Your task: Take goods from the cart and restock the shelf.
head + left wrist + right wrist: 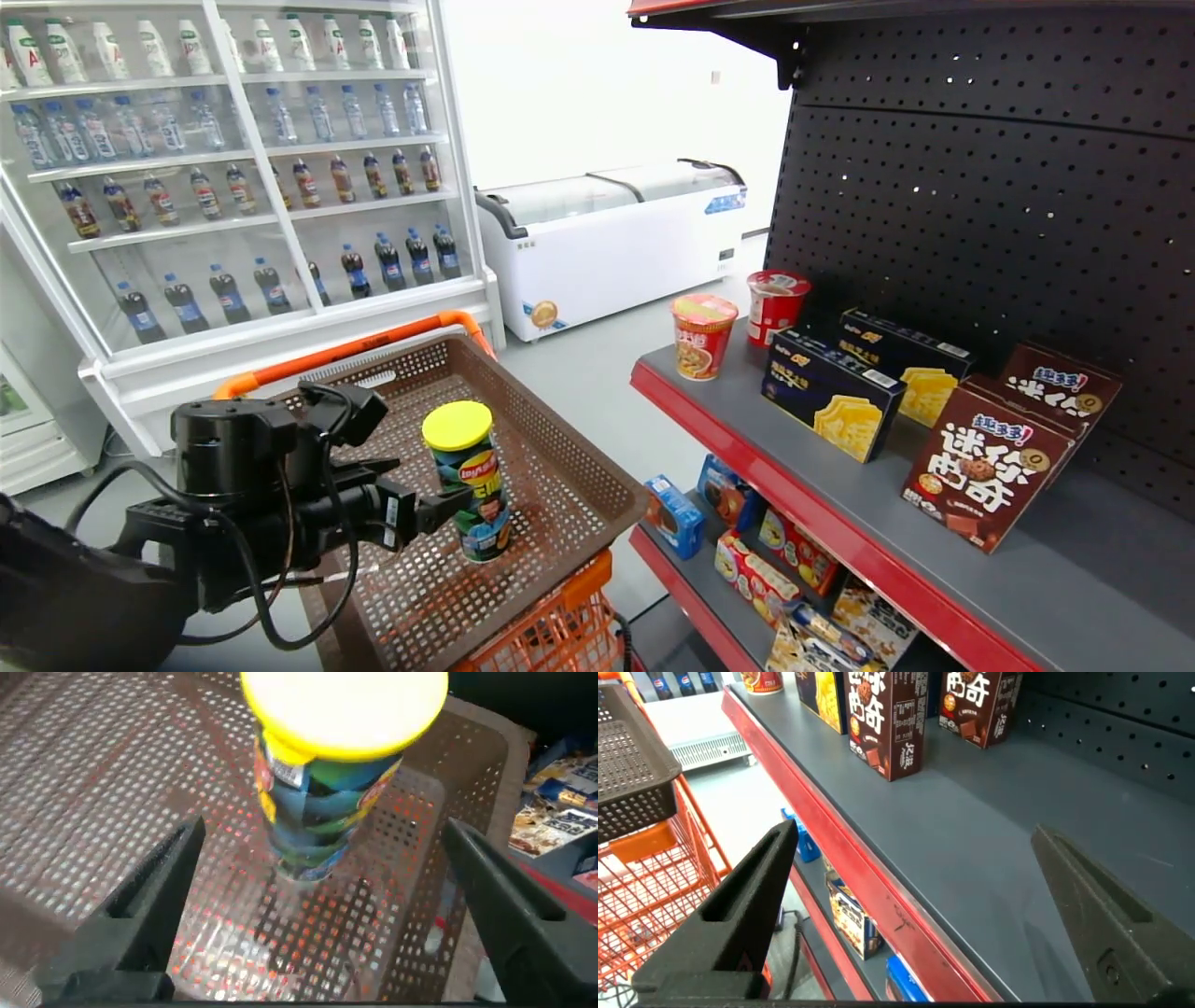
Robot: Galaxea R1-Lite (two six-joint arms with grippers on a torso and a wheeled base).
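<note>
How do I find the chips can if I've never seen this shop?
Look at the orange-handled cart beside the red-edged shelf. In its brown basket stands a tall chips can. Its bright yellow lid sets it apart from the black left gripper beside it.

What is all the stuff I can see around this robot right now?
chip can: one, yellow lid, upright in the basket
basket: one, brown, on top of the cart
cart: one, orange, beside the shelf
noodle cups: two, red, far end of the shelf
blue boxes: two, dark blue, middle of the shelf
brown boxes: at least two, nearer on the shelf
shelf: one, grey with red edge
snack packs: several, mixed colours, lower level
drinks fridge: one, white, full of bottles
chest freezer: one, white, far back
left gripper: black, open, beside the chip can
right gripper: black, open, over the shelf
</note>
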